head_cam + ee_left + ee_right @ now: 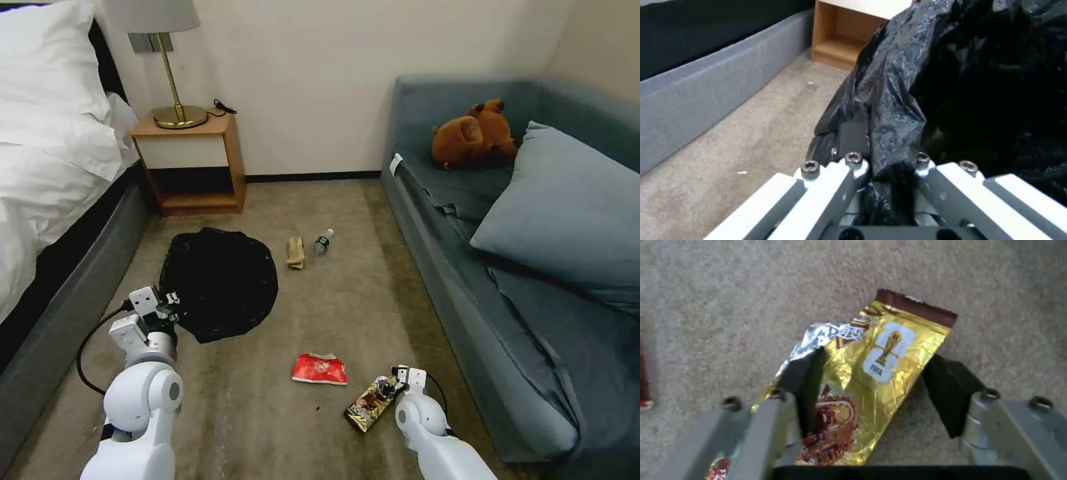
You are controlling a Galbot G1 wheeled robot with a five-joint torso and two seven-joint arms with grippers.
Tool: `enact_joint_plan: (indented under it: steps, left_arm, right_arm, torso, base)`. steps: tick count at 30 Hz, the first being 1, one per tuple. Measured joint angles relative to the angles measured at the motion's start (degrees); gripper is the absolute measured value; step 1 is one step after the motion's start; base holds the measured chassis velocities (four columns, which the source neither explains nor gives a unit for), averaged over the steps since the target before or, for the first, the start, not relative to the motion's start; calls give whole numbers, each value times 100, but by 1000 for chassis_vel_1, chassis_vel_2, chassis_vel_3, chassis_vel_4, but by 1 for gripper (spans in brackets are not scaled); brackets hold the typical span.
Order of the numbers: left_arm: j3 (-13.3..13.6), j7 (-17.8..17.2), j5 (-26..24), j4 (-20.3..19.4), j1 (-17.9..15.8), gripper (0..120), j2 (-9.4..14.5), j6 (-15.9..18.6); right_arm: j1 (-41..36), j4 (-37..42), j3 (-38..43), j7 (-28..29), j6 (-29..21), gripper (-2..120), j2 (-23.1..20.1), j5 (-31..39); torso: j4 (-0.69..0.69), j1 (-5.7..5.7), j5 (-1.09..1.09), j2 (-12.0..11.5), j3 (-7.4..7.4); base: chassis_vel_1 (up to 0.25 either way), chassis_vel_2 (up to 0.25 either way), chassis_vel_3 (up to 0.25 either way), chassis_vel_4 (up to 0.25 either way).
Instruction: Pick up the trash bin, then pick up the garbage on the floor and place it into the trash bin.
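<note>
At the seven o'clock edge of the trash bin (220, 283), my left gripper (167, 298) is clamped together on the rim and its glossy black bag; in the left wrist view my fingers (853, 136) pinch a fold of that plastic (907, 83) between them. Looking into the bin from the head view, I see nothing but dark liner, and I cannot tell whether anything lies inside. My right gripper (398, 375) is down at the carpet (267, 427) near five o'clock in the head view, its fingers (802, 380) spread apart on either side of the gold bar wrapper (880, 366), one pad touching its crumpled edge, the other just clear of it. That wrapper (370, 402) lies flat on the floor. Just beside it, toward nine o'clock, is the red snack packet (320, 369). Farther out, around twelve o'clock from the packet, the tan paper piece (295, 251) and the small clear bottle (323, 242) lie near each other on the carpet, at three o'clock of the bin. A wooden nightstand (190, 163) stands beyond the bin at eleven o'clock, with the bed (47, 153) along my left and a grey sofa (480, 267) on my right.
</note>
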Motion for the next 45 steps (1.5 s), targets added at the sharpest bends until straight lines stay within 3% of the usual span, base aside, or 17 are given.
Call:
enact_joint_plan:
  steps: [2,10,11,13,27,36,39,45]
  left_arm:
    - [-3,-1,2,8,-6,4,5,-2]
    - [-13,-1,1,28,-26,4,15,-5]
    - [-7,-1,1,44,-41,4,9,-6]
    - [-2,-1,1,55,-46,4,6,-8]
    - [36,-11,12,124,-61,4,-21,-33]
    - [64,-52,11,319,-112,4,-55,-71]
    - [94,-51,44,503,-149,4,-77,-131]
    - [140,-51,-8,646,-201,4,-77,-134]
  right_arm:
    - [4,4,-11,-3,44,38,12,-94]
    - [16,7,-16,-44,136,15,17,-218]
    - [17,3,-14,-68,175,5,16,-263]
    - [17,0,-12,-83,199,0,16,-290]
    - [30,69,20,-95,536,0,23,-530]
    - [207,512,86,-84,1619,0,10,-1432]
    - [470,794,113,-174,2234,0,22,-1960]
    - [798,1246,-136,-121,2664,0,-25,-2036]
  torso:
    - [0,0,0,0,-1]
    - [1,0,0,1,-1]
    - [1,0,0,2,-2]
    - [1,0,-1,2,-2]
    - [1,0,0,3,-2]
    - [1,0,-1,3,-2]
    - [2,0,-1,4,-2]
    - [1,0,-2,4,-2]
  base:
    - [0,0,0,0]
    - [0,0,0,0]
    - [0,0,0,0]
    - [0,0,0,0]
    - [0,0,0,0]
    - [0,0,0,0]
    - [0,0,0,0]
    - [0,0,0,0]
